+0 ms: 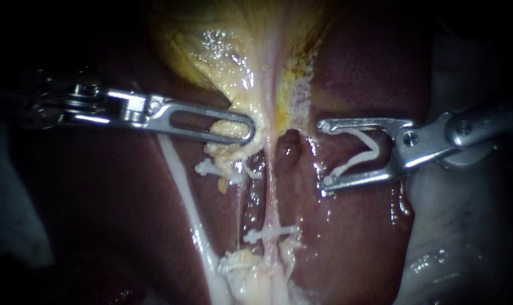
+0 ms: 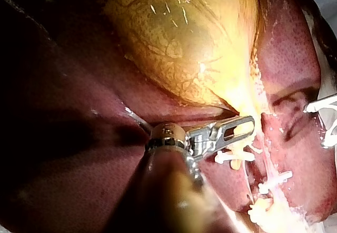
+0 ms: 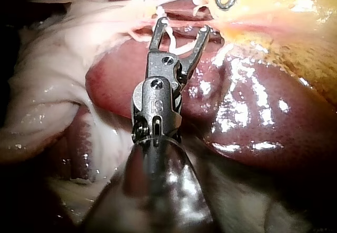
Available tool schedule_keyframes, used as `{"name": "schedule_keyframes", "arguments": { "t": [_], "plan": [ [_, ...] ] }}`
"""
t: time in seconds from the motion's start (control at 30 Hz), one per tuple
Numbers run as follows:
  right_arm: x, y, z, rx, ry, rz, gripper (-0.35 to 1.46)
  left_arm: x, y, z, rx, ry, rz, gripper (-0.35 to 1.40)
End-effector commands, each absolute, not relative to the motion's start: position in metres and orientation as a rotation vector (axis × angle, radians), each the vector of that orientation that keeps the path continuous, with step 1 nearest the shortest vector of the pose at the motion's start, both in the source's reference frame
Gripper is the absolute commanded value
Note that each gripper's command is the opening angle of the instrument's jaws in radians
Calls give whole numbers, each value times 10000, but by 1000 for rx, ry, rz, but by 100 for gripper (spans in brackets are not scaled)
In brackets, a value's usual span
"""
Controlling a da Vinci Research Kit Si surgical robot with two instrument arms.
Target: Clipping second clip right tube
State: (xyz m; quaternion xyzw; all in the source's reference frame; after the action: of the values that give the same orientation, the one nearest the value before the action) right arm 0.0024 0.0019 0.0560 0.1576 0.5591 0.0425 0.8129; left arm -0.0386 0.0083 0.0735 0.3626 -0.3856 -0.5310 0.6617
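Left instrument (image 1: 233, 127) clamps gallbladder (image 1: 233, 56). Right instrument (image 1: 323, 157): spread jaws cradle clip (image 1: 362, 155) beside right tube (image 1: 272, 192), not around it. Risk: closing short, partial bite.

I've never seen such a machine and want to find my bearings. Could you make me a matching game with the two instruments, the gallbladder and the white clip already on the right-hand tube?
Things:
1. left instrument
2. right instrument
3. gallbladder
4. fastened clip

States:
a. yellow, above both instruments' jaws
b. across the right tube
c. holds yellowish tissue
d. carries a spread clip, around no tube

Pairs: 1c, 2d, 3a, 4b.
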Motion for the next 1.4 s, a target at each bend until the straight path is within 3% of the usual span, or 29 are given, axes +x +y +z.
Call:
{"name": "schedule_keyframes", "arguments": {
  "t": [0.03, 0.5, 0.8, 1.17, 1.4],
  "plan": [
    [24, 19, 560, 336, 1194, 91, 50, -384, 84, 734, 822, -873, -1200, -35],
    [25, 19, 559, 341, 1196, 88, 50, -329, 105, 671, 801, -886, -1248, -35],
    [29, 17, 560, 344, 1198, 86, 50, -312, 110, 651, 777, -896, -1252, -35],
    [60, -8, 582, 434, 1190, 177, 50, -314, 108, 651, 774, -896, -1254, -35],
    [95, -32, 604, 559, 1164, 303, 49, -316, 107, 650, 773, -896, -1256, -35]
  ]
}}
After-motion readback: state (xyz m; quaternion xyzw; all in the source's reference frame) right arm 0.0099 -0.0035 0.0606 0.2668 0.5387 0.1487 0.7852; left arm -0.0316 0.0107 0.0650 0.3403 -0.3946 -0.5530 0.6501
